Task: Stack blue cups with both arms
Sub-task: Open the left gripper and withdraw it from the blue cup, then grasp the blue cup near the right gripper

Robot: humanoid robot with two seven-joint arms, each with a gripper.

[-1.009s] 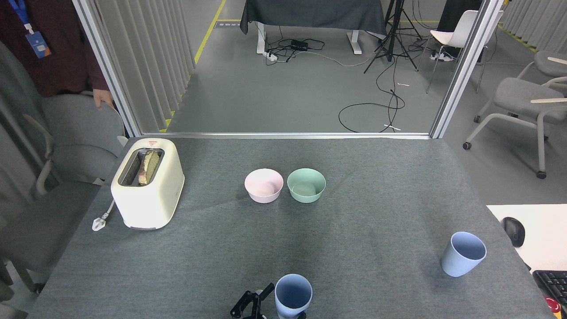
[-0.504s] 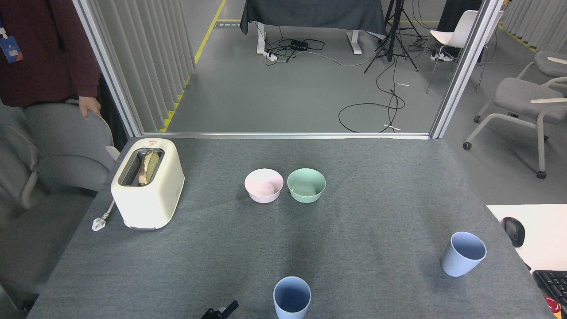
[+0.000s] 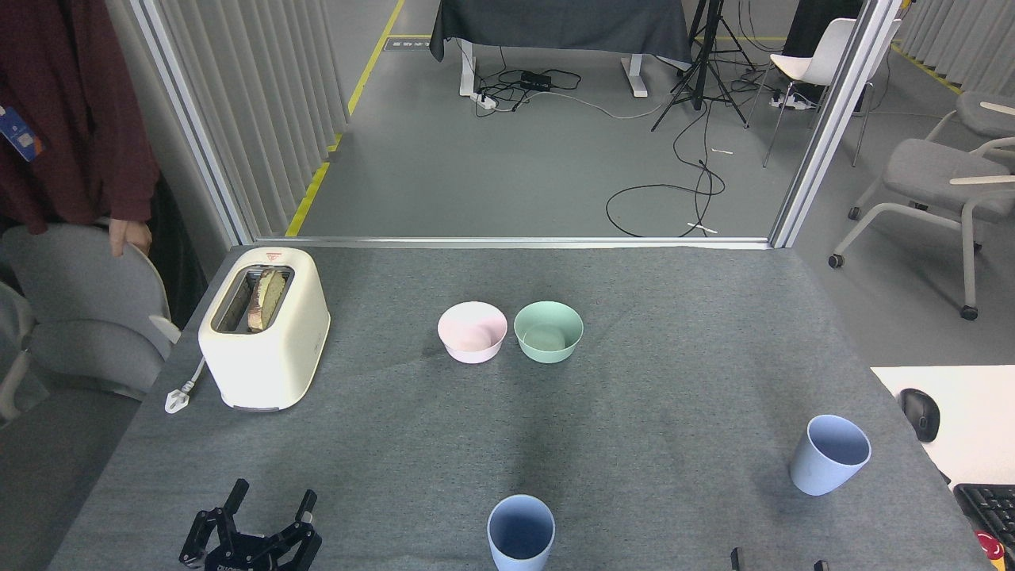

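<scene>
Two pale blue cups stand upright and apart on the grey table. One blue cup (image 3: 521,533) is at the front edge near the middle. The other blue cup (image 3: 829,457) stands at the right, leaning slightly in this view. My left gripper (image 3: 272,501) is at the front left, well left of the near cup, open and holding nothing. Of my right gripper (image 3: 778,560) only two dark fingertips (image 3: 735,556) show at the bottom edge, set wide apart with nothing between them, below the right cup.
A pink bowl (image 3: 472,331) and a mint green bowl (image 3: 548,331) sit side by side mid-table. A cream toaster (image 3: 266,327) with bread stands at the left, its plug beside it. A person's hand (image 3: 127,235) rests on a grey chair beyond the table's left edge. A mouse and keyboard lie at the far right.
My left gripper has moved away from beside the near cup to the front left. The right gripper's fingertips have come into view. The person and chair shifted left.
</scene>
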